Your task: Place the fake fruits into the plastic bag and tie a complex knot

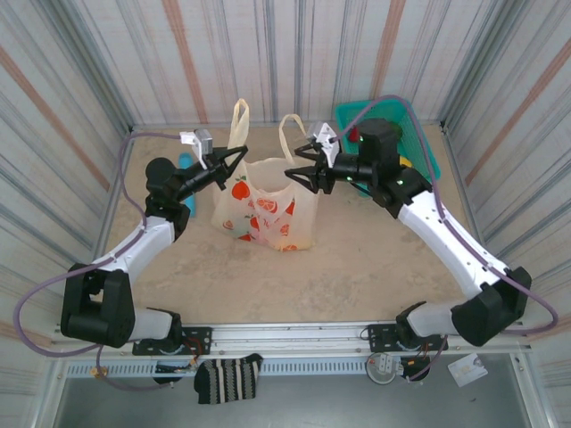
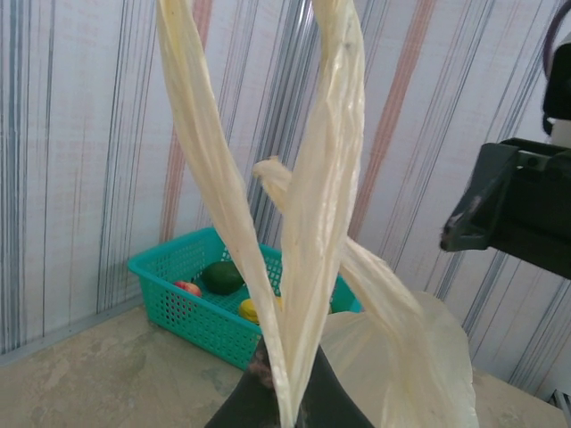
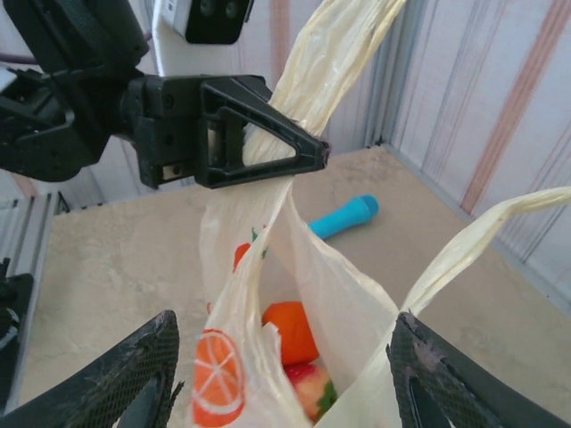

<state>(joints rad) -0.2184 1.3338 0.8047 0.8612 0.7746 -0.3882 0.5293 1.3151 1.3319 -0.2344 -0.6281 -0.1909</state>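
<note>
While the left fingers are clenched on one loop handle of the thin translucent cream-yellow plastic bag printed with orange-red fruit motifs, the right fingers stand released and spread wide, gripping nothing. The bag stands upright near the middle of the sandy-coloured bench, between the two arms. Its left side is held up by that pinched handle, which rises in a twisted strip above the fingertips. The second loop handle stands free on the bag's right side. From the right wrist it runs just beside one finger, and whether it touches is hard to tell. The open mouth of the bag lies between the spread right fingers, just below them. Inside the bag a glossy orange plastic fruit lies low down, with a pale red-and-yellow plastic fruit touching it on the nearer side. A teal mesh plastic basket sits at the far right corner of the bench, behind the right arm. It holds a dark green round fruit, a small red fruit and a yellow fruit. A light blue cylindrical object lies flat on the bench to the left of the bag, close to the left arm
</note>
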